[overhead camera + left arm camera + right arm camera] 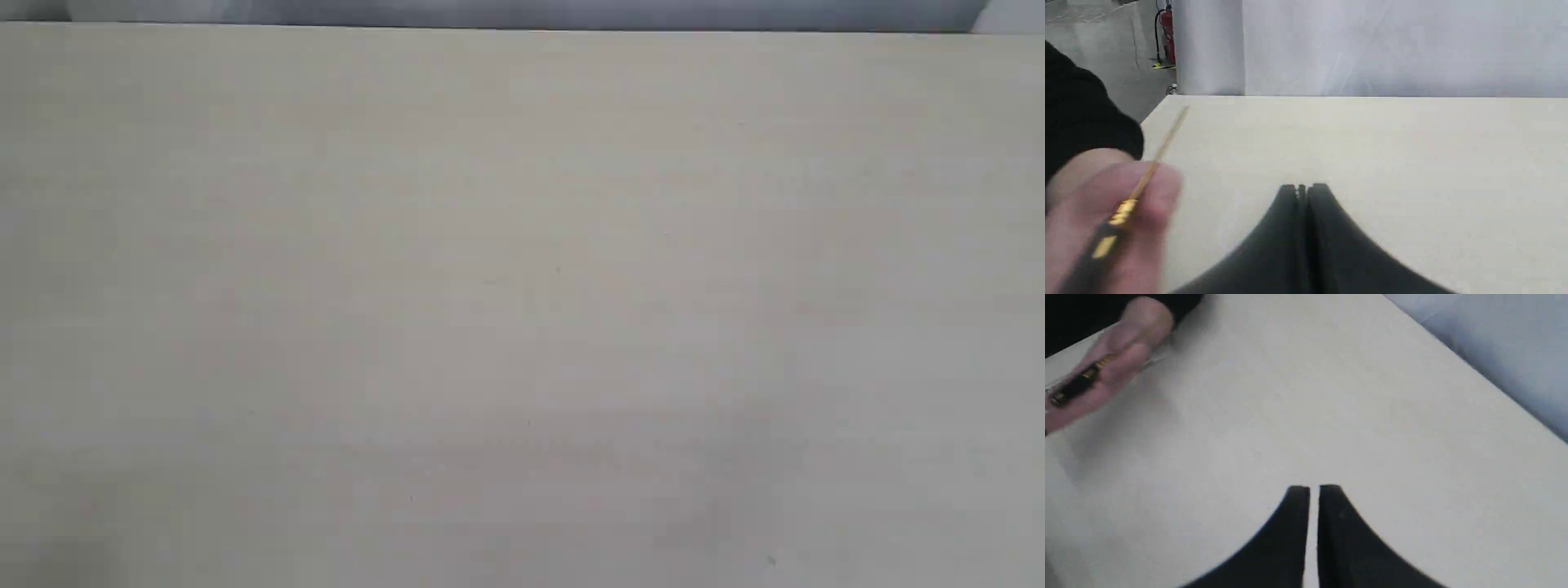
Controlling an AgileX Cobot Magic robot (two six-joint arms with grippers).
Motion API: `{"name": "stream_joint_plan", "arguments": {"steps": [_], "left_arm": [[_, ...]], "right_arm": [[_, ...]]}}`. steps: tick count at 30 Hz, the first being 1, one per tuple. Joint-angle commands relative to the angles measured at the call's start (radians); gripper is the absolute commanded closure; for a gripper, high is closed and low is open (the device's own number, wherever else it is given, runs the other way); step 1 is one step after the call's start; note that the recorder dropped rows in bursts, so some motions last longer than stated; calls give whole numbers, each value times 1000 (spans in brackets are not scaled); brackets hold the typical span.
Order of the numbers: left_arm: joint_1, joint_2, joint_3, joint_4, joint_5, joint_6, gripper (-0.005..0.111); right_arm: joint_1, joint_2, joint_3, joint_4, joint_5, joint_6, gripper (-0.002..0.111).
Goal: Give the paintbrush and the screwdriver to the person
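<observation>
A person's hand (pixel 1106 212) in a black sleeve holds the screwdriver (pixel 1122 214), whose black handle, gold collar and thin shaft show blurred in the left wrist view. That hand (pixel 1114 359) and screwdriver (pixel 1075 386) also appear far off in the right wrist view. My left gripper (pixel 1303 188) hangs above the pale table (pixel 1412 163), its jaws pressed together with nothing between them. Over the same table (pixel 1331 416) my right gripper (pixel 1314 490) shows only a thin slit between its fingers, holding nothing. The paintbrush is out of view. In the exterior view only the bare table (pixel 522 294) shows, no gripper.
A white curtain (pixel 1392 45) stands behind the table's far edge. A red fire extinguisher (pixel 1167 36) stands on the floor beyond the table's corner.
</observation>
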Motion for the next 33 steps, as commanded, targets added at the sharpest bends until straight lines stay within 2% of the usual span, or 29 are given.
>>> {"name": "stream_joint_plan", "arguments": {"steps": [1,12,16,20,22,25,33], "left_arm": [[-6,-2,2,-4,-10,-2,107],[-6,-2,2,-4,-10,-2,107],[-6,-2,2,-4,-10,-2,107],[-6,-2,2,-4,-10,-2,107],[-6,-2,2,-4,-10,-2,107],[-6,-2,2,-4,-10,-2,107],[-6,-2,2,-1,-11,-2,107]], "right_arm": [[-5,-97,15,-78,7,3,104],[-5,-259,19,-216,34,14,104],[-52,-368,136,-252,-109,22,104],[-211,-565,401,-176,-375,22,104],[-324,-697,576,-158,-521,22,104],[-437,-841,767,-165,-666,22,104],[-673,-1057,1197,-145,-863,22,104]]}}
